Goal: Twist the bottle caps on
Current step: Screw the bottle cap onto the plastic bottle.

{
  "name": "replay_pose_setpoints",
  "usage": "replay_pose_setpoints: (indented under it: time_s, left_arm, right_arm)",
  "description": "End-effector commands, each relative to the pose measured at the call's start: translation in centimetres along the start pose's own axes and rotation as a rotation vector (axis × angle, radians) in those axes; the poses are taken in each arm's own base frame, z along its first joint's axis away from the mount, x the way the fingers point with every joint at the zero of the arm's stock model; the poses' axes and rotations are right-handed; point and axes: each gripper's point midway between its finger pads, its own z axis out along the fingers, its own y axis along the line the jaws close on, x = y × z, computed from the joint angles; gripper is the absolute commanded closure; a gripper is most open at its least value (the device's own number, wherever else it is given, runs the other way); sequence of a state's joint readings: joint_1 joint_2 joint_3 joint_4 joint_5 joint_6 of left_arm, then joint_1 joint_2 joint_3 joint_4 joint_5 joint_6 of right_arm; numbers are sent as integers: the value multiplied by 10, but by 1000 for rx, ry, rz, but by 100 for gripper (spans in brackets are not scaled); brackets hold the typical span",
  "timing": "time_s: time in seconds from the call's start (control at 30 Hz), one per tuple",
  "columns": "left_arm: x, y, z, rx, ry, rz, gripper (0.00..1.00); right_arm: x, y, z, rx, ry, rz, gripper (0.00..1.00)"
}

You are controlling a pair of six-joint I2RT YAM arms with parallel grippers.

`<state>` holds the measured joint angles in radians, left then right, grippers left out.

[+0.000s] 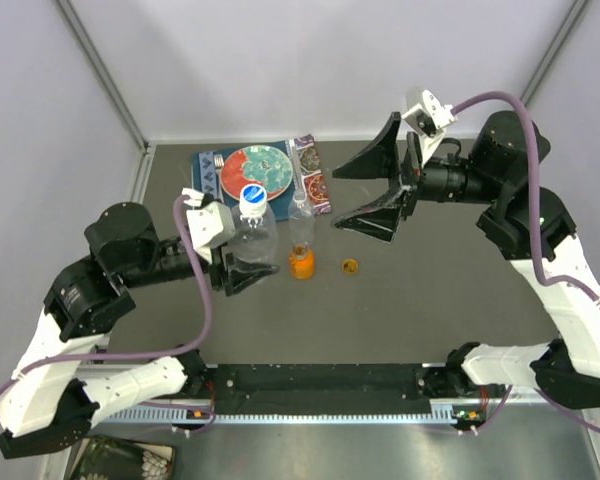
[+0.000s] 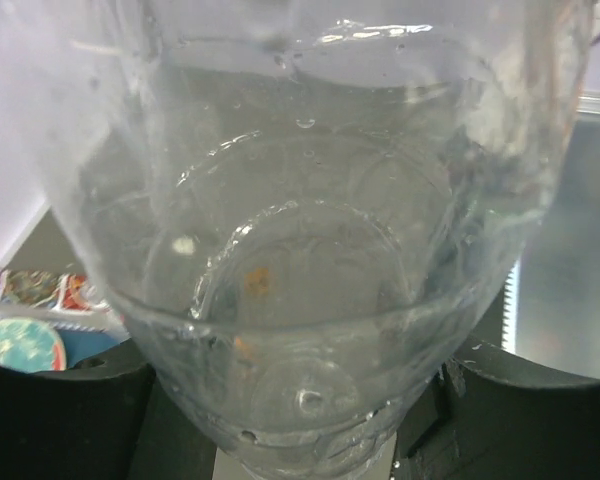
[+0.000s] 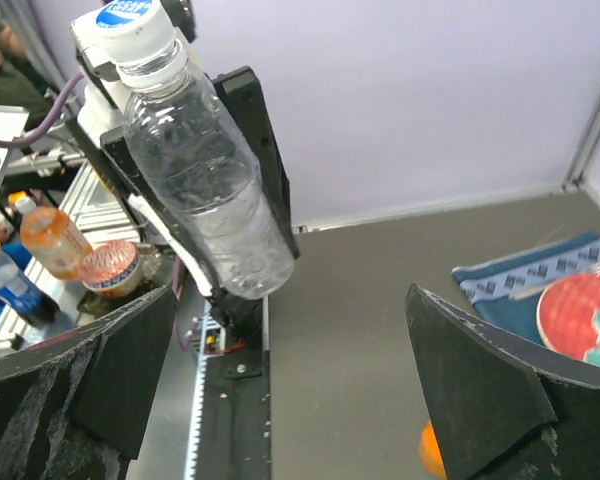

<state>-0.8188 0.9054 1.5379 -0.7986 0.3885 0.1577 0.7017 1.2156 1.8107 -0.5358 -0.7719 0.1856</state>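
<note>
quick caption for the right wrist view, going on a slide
Left gripper holds a clear bottle with its white cap on, framed by the open right gripper.

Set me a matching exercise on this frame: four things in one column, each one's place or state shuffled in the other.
1 capped clear bottle
2 orange cap
3 patterned plate
4 right fingers

a loose on the table
b wide apart, empty
c gripped by the left fingers
d on the blue cloth

Pairs: 1-c, 2-a, 3-d, 4-b
</note>
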Motion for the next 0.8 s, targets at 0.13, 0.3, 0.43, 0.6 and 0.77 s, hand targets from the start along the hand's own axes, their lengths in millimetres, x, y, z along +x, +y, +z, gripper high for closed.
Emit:
replay_pose_setpoints:
  time_s: [0.13,0.3,0.43,0.6,0.77]
  left_arm:
    - [0,-36,24,263,-68,-12,78]
    - [10,-29,43,263,-58,-14,77]
    - [11,-24,52,259,-72,-4,77]
    - [10,-31,56,314,-91,-25,77]
    - [9,-39,55,382,-107,-31,77]
  right_arm:
    - [-53,39,-2,-371,-195,-354,9]
    - [-62,38,7,-478,-226,-287,9]
    - [-58,32,14,-513,-223,-260,9]
    - [-51,39,13,-588,-208,-272,9]
    - [-43,39,15,-641,-160,-216,11]
